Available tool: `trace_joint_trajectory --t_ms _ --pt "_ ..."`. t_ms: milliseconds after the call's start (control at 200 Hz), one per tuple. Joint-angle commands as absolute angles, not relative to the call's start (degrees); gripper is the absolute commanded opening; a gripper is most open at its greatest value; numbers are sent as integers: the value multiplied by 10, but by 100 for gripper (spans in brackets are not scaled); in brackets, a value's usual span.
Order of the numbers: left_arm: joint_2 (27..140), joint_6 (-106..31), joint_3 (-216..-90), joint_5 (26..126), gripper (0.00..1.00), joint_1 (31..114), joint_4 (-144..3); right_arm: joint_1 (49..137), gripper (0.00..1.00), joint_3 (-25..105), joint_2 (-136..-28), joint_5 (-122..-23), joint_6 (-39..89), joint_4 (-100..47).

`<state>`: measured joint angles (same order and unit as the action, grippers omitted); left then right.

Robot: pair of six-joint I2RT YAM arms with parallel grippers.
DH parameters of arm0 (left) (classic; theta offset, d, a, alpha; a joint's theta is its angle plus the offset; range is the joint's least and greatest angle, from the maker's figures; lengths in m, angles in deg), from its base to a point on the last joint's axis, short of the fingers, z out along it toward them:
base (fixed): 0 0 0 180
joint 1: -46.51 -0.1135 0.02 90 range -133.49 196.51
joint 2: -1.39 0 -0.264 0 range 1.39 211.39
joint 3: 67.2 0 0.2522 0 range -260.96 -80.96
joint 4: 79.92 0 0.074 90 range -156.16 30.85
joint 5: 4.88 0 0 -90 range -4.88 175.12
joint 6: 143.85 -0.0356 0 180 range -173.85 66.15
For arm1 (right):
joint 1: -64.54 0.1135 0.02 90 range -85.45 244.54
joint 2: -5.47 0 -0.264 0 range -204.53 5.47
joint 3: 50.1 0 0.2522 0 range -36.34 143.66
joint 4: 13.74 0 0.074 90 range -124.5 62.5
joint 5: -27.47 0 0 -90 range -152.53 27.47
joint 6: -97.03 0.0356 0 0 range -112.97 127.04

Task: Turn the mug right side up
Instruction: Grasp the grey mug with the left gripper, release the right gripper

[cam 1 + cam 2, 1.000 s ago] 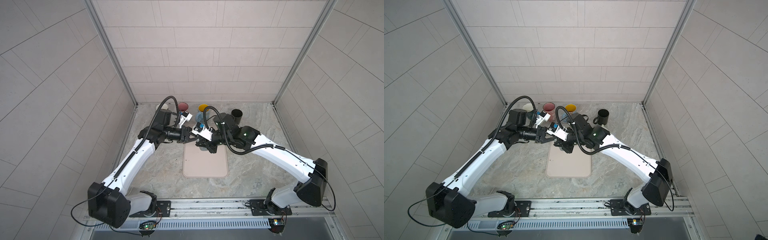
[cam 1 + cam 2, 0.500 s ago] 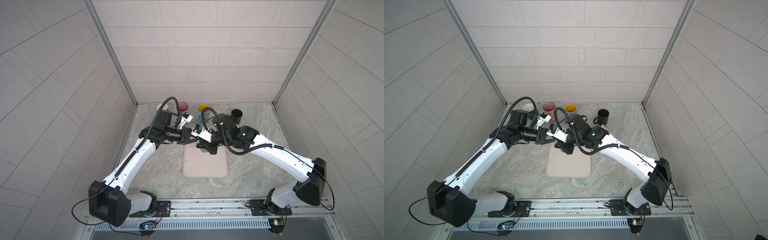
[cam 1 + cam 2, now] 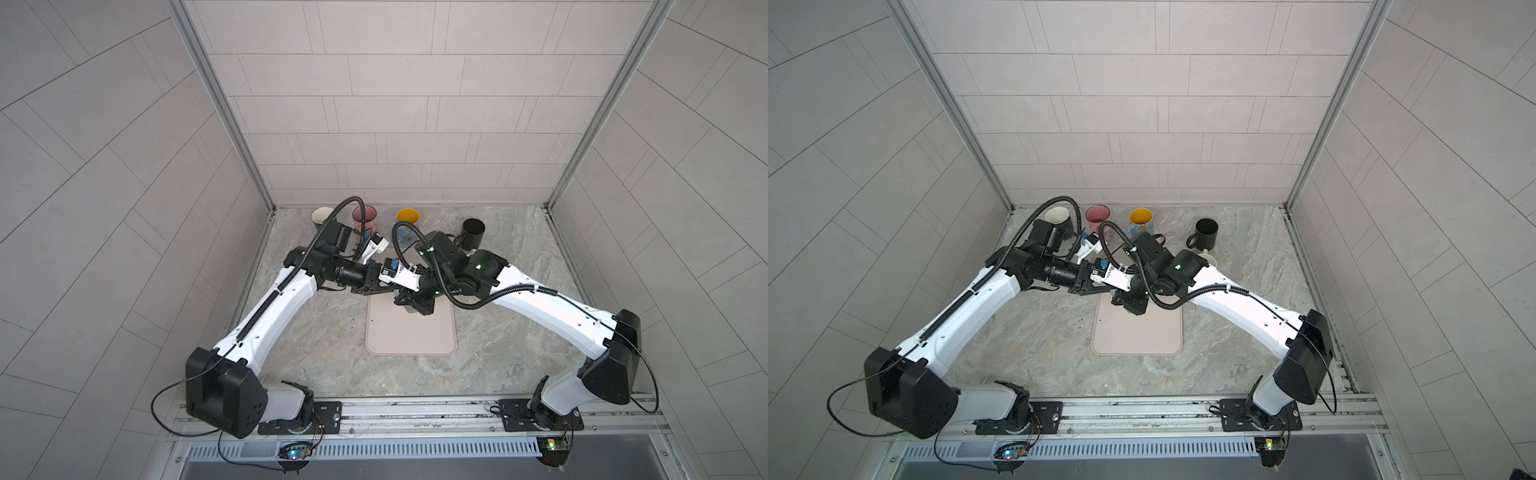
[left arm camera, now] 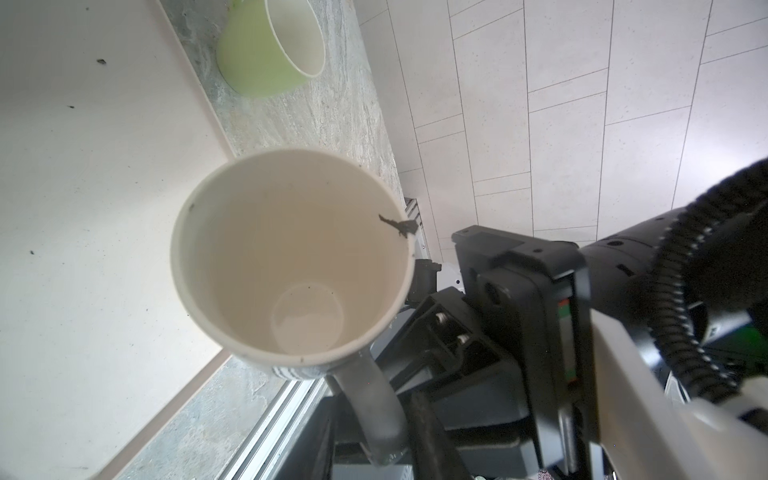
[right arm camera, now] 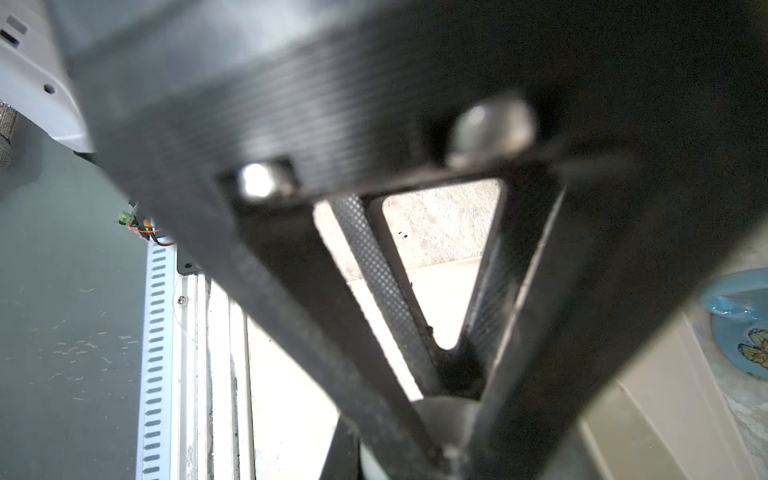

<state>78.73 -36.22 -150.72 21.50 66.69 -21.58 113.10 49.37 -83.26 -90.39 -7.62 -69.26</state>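
Left claw (image 3: 409, 305) is pressed together on the grey handle (image 4: 374, 407) of the cream mug (image 4: 291, 257); the pinch shows in the left wrist view. Right claw (image 3: 383, 287) is just beside it, nose to nose at centre of both top views; spread or closed, cannot tell. Cream mug is off the surface, held over the far edge of the mat (image 3: 411, 336), tipped with its mouth facing the left wrist camera. The claws hide it in the top views. Dark smear (image 4: 397, 224) on its inner rim.

Surface: grey veined stone-look counter (image 3: 332, 357) with one beige rounded mat at centre, dark crumbs (image 4: 101, 61) on it. Room: pale tiled walls (image 3: 395, 104) on three sides, two metal corner posts (image 3: 224, 108), one metal rail (image 3: 415, 411) along the lower edge with two arm bases (image 3: 291, 407) bolted on.

Counts: two arms, two claws. Six mugs: one held, five standing mouth-up on the counter. Four stand roughly in a row by the back wall, upper centre: white-inside mug (image 3: 1057, 215), pink mug (image 3: 1097, 214), blue mug with yellow inside (image 3: 1140, 218), black mug (image 3: 1206, 228). The fifth, a pale green mug (image 4: 257, 54), stands near the mat's far edge, mostly behind the right arm (image 3: 1237, 307) in the top views.
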Motion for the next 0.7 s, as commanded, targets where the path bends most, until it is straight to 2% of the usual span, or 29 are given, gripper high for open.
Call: trace_joint_trajectory --t_ms 0,500,696 --pt "798 -383 -1498 236 33 682 -180 1142 0 540 -827 -913 -104 -609" --pt "830 -403 -1493 252 27 696 -155 1153 0 558 -847 -914 -124 -631" --pt "841 -408 -1488 251 18 701 -149 1158 0 566 -855 -905 -133 -637"
